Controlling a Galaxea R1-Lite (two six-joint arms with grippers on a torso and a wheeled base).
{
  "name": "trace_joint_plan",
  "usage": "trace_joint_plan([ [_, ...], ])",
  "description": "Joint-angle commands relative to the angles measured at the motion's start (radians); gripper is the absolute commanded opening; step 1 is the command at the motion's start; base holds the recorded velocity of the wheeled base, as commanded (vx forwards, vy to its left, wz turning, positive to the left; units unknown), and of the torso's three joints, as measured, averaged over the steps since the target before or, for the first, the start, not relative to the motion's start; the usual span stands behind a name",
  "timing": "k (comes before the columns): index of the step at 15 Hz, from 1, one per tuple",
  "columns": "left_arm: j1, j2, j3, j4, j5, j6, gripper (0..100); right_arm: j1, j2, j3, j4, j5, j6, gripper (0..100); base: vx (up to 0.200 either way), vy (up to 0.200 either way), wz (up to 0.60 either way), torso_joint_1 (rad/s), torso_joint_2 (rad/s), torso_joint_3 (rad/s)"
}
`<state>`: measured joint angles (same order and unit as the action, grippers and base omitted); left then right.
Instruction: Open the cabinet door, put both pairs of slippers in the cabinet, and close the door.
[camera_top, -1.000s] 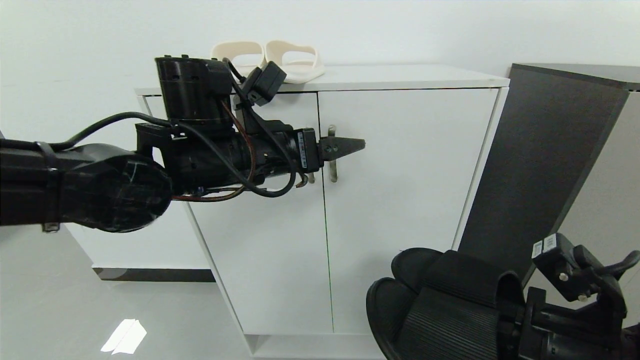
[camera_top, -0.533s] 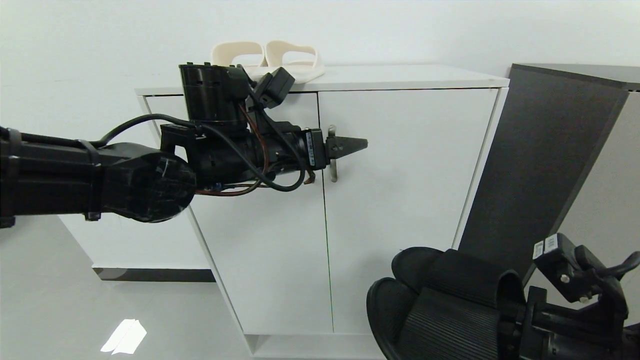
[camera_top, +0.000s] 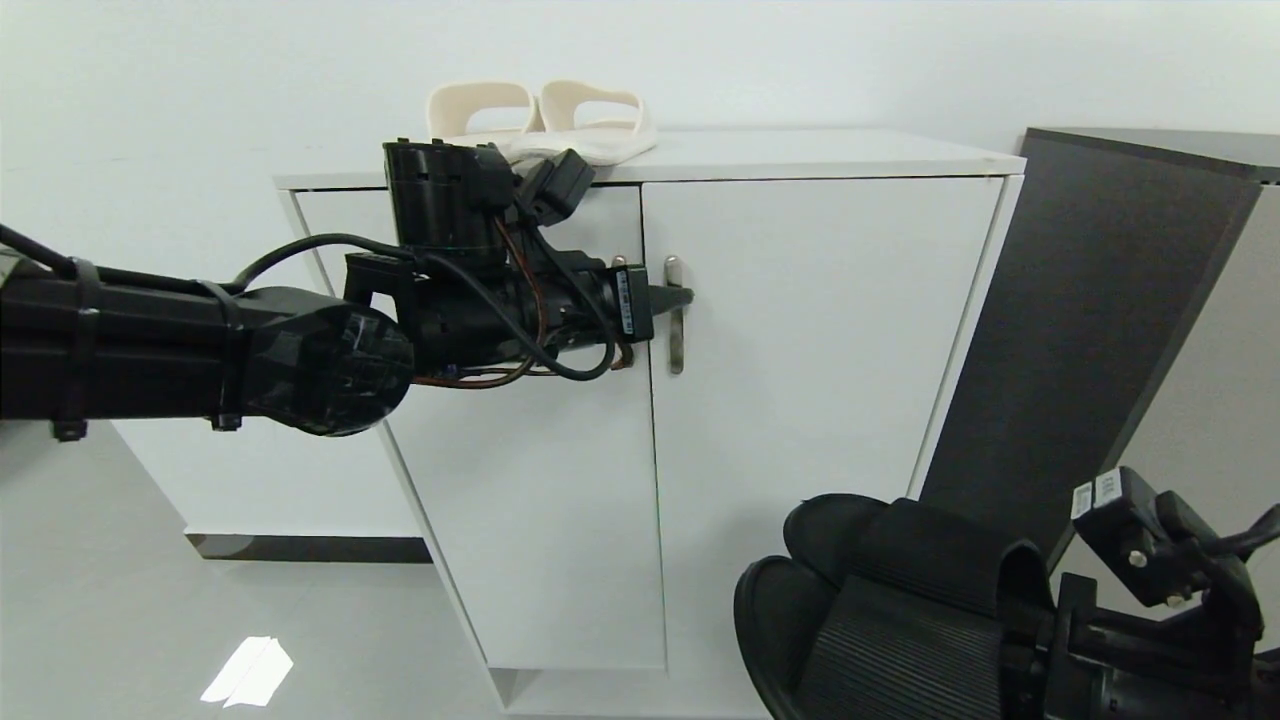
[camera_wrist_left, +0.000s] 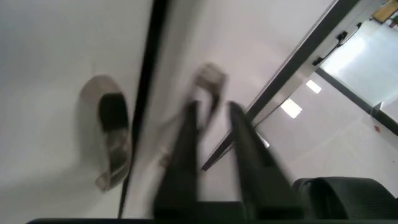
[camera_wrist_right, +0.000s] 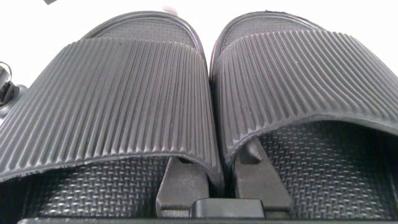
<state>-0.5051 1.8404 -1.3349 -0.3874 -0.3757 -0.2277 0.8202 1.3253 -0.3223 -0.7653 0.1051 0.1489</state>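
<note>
White wooden cabinet (camera_top: 820, 350) unopened, nothing stowed. Your left hand (camera_top: 672, 297) at slim metal handle (camera_top: 677, 335), grip unclear. Right hand (camera_wrist_right: 214, 168) grasps black ribbed rubber slippers (camera_wrist_right: 124, 106).

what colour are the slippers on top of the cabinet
Cream slippers, best seen in the head view.

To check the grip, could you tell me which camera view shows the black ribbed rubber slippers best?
The right wrist view: black ribbed rubber slippers appear close up, the right gripper shut on their inner edges. The head view cuts them off at its lower edge; the left wrist view has a blurred dark shape.
</note>
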Motion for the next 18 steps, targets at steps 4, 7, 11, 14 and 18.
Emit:
trace_joint_plan([
  [4,-0.021,-0.073,0.102,-0.011,-0.003,0.001,0,0.000,-0.005,0.008,0.000,0.025,0.000,0,0.000,0.000,0.00,0.000,0.00,0.000],
  [7,-0.069,-0.198,0.215,-0.011,-0.002,0.001,0,0.000,-0.008,0.009,0.000,0.033,0.000,0,0.000,0.000,0.00,0.000,0.00,0.000],
  [11,-0.118,-0.386,0.362,-0.013,0.001,0.007,0,0.000,-0.094,0.052,-0.003,0.192,-0.002,0,0.000,0.000,0.00,0.000,0.00,0.000],
  [14,-0.115,-0.483,0.425,-0.011,0.001,0.005,0,-0.006,-0.120,0.062,-0.002,0.219,-0.002,0,0.000,0.000,0.00,0.000,0.00,0.000],
  [18,-0.038,-0.356,0.335,-0.013,0.000,-0.027,0,-0.006,-0.120,0.100,-0.003,0.272,-0.058,0,0.000,0.000,0.00,0.000,0.00,0.000],
])
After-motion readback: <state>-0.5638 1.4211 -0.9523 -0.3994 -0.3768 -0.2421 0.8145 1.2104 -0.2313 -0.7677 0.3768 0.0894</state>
